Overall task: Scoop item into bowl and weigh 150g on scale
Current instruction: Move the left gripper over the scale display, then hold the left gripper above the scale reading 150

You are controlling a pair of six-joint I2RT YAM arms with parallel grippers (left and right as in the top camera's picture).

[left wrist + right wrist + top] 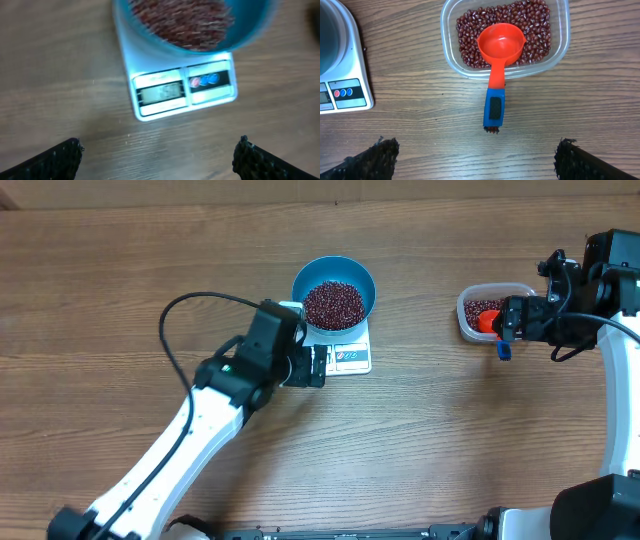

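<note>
The blue bowl (335, 280) stands on the white scale (352, 360) and holds red-brown beans (333, 303). My left gripper (318, 367) hovers open just left of the scale's display. In the left wrist view the scale (185, 92), the bowl (250, 30) and its beans (185, 20) lie ahead of the open gripper (160, 160), blurred. My right gripper (515, 325) is open over the clear tub (490, 310). In the right wrist view this gripper (477, 160) is empty, short of the scoop's blue handle (494, 107).
An orange scoop (501, 42) lies empty on the beans (470, 30) in the clear tub (560, 50), its handle sticking out over the rim onto the wooden table. The scale's corner (345, 85) shows at the left of the right wrist view.
</note>
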